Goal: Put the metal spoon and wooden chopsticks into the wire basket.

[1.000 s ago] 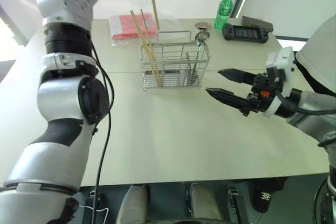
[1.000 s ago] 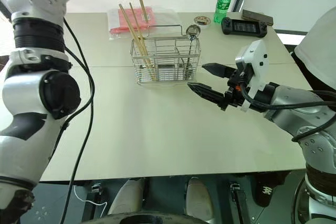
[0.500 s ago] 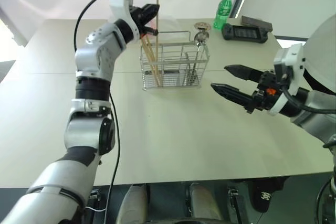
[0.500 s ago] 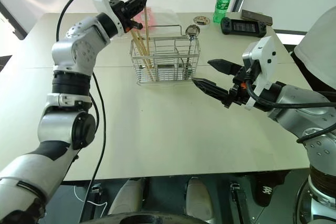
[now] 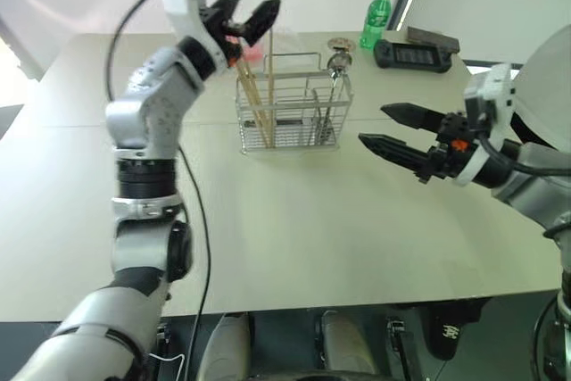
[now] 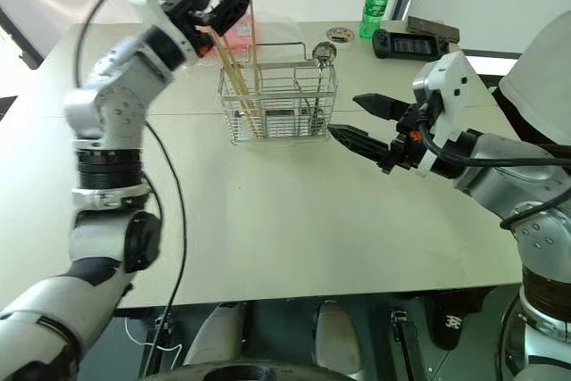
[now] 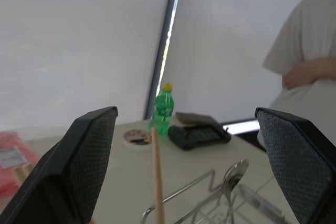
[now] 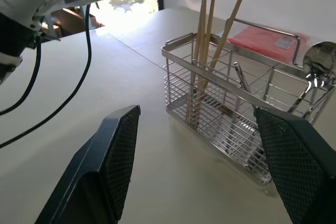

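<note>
Head view: three pale wooden chopsticks [image 5: 260, 100] stand in the silver wire basket [image 5: 287, 113] on the worktop [image 5: 294, 220], the shiny metal spoon [image 5: 336, 67] at its right end.

Left wrist: left gripper [image 5: 243, 17] fingers spread wide, empty.

Right wrist: right gripper [image 5: 391, 131] fingers apart, empty. Task looks finished.

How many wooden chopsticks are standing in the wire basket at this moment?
3. All three wooden chopsticks stand in one end compartment of the wire basket, the end away from the metal spoon. Two rise close together; the third leans away at its top.
</note>
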